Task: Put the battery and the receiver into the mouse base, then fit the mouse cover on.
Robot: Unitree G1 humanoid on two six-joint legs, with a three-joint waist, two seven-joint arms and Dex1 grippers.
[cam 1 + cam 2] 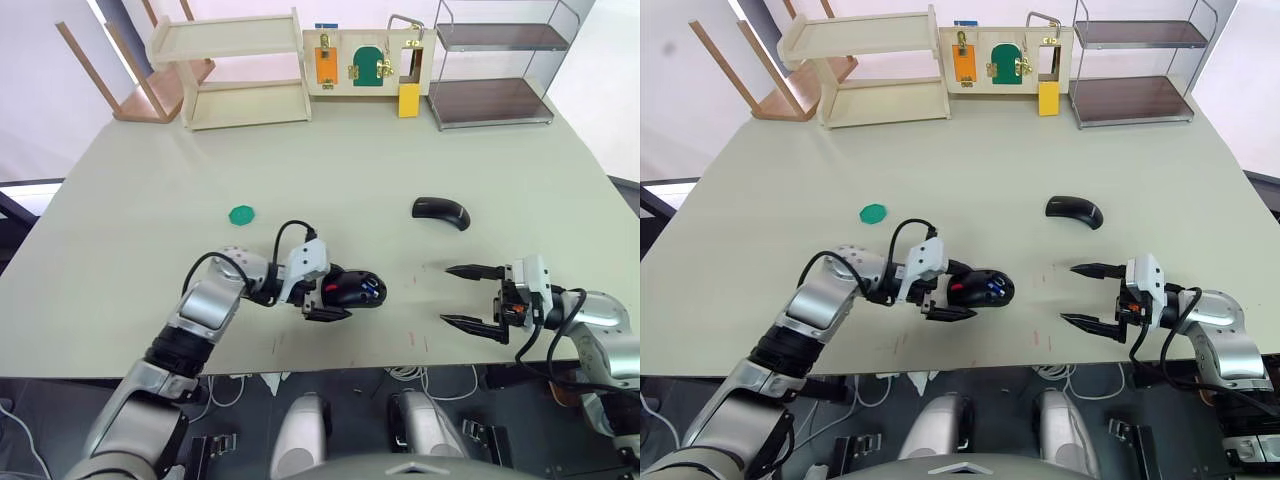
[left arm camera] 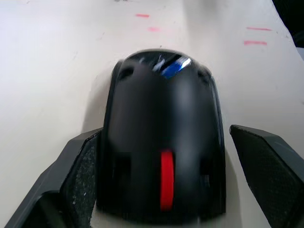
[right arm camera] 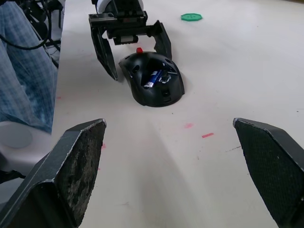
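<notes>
Mouse base (image 3: pixel 152 80) sits between the spread fingers of the left gripper (image 1: pixel 322 294), ungripped, battery (image 3: pixel 153 78) inside. Right gripper (image 1: pixel 462 296) wide open, empty; mouse cover (image 1: pixel 441 211) lies beyond it on the table (image 1: pixel 150 200).

Left gripper (image 1: pixel 327 296) straddling mouse base (image 1: pixel 352 289), fingers apart. Right gripper (image 1: pixel 468 296) spread wide nearby. Mouse cover (image 1: pixel 441 211) farther back on table (image 1: pixel 150 210).

Battery (image 3: pixel 153 79) in mouse base (image 1: pixel 352 289), near centre; mouse cover (image 1: pixel 441 211) farther back, rightward.
</notes>
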